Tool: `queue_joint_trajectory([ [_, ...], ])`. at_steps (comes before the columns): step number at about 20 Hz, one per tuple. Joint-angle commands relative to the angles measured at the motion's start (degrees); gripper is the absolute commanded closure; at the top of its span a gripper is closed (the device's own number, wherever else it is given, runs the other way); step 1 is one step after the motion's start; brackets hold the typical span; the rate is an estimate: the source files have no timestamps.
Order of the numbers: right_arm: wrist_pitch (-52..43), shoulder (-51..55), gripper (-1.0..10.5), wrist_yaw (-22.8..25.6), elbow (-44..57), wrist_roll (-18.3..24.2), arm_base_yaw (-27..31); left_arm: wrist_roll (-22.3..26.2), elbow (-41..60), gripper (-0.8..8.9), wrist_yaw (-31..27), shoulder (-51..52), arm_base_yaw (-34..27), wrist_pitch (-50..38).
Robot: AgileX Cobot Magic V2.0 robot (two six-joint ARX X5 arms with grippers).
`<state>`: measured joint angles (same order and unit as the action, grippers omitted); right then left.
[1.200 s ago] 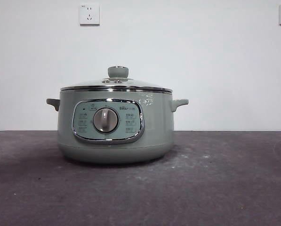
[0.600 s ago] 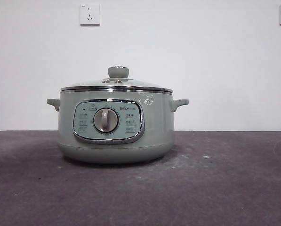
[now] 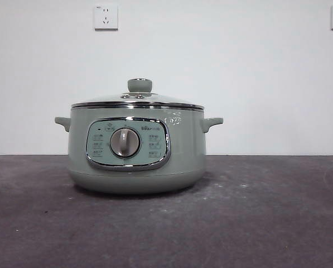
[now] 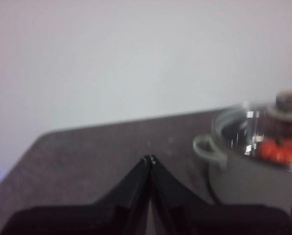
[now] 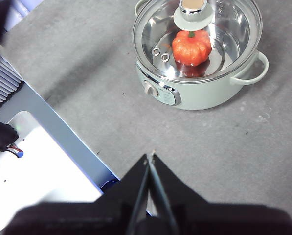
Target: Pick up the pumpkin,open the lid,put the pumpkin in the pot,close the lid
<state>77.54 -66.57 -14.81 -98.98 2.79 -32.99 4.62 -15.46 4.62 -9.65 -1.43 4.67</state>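
Note:
The sage-green pot [image 3: 136,149] stands on the dark table, with the glass lid [image 3: 138,98] seated on its rim. Through the glass, the right wrist view shows the orange pumpkin [image 5: 191,47] resting inside the pot [image 5: 199,93] under the lid [image 5: 196,29]. The left wrist view also catches the pumpkin [image 4: 282,150] through the lid [image 4: 256,128] of the pot [image 4: 243,181]. My left gripper [image 4: 149,159] is shut and empty, held off to the pot's side. High above the table and away from the pot, my right gripper [image 5: 150,157] is shut with nothing in it.
A wall with two white sockets [image 3: 106,17] rises behind the table. In the right wrist view the table's edge meets a blue-grey frame and a white surface [image 5: 43,166] with a cable.

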Motion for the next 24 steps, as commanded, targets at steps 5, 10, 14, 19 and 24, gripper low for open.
queue_joint_trajectory([
  [5,0.9,0.3,9.5,0.1,0.2,-0.3,-0.1,-2.0,10.7,8.17,-0.3,7.2,-0.2,-0.6],
  [10,0.9,0.3,9.5,0.1,0.2,-0.3,-0.1,-2.1,14.8,8.17,-0.6,8.0,-0.2,-0.3],
  [14,0.9,0.3,9.5,0.1,0.2,-0.3,-0.1,-1.9,15.3,8.17,-0.7,9.7,-0.2,2.6],
  [19,0.9,0.4,9.5,0.1,0.2,-0.3,-0.1,-2.0,15.3,8.17,0.2,9.6,-0.2,3.2],
  [24,0.9,0.4,9.5,0.1,0.2,-0.3,-0.1,-2.0,15.3,8.17,0.1,9.6,-0.2,4.9],
])
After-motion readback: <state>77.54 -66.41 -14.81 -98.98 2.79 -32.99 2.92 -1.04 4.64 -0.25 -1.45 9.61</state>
